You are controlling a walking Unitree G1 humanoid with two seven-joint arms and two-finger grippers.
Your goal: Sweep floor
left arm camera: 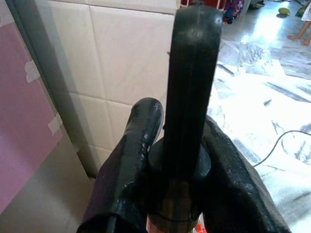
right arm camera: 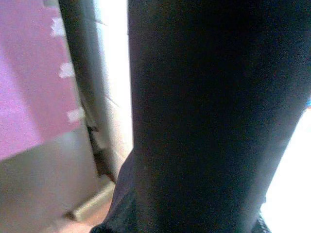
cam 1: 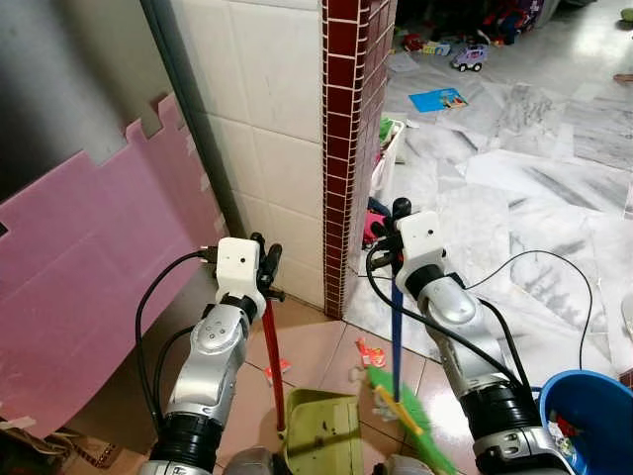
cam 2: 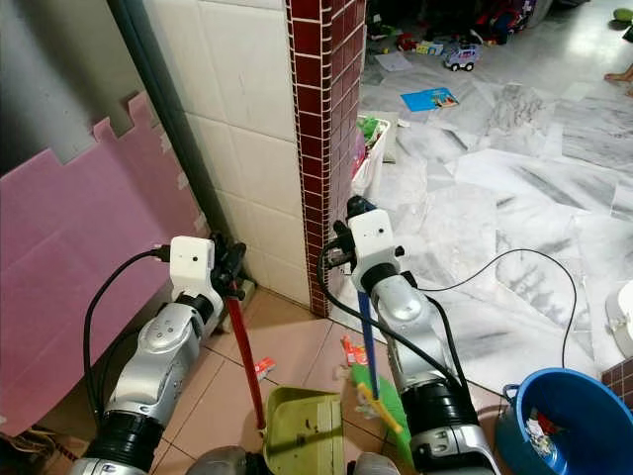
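— Left eye view, at the tiled corner: the left pincer [cam 1: 265, 259] is clamped round the top of the dustpan's red handle [cam 1: 274, 356], and the green dustpan [cam 1: 321, 427] stands on the floor [cam 1: 307, 346] between the two arms.

— And the other arm?

— The right pincer [cam 1: 395, 237] grips the broom's blue shaft [cam 1: 396, 341], with the green bristles [cam 1: 410, 416] down on the tiles just beside the pan.

— So which step is this?

— Gathering, I'd judge. Red scraps [cam 1: 371, 352] lie near the bristles, not yet in the pan.

— Next move?

— Probably a short stroke of the broom toward the pan's mouth, with the pan held flat and steady so the scraps don't slip under its lip.
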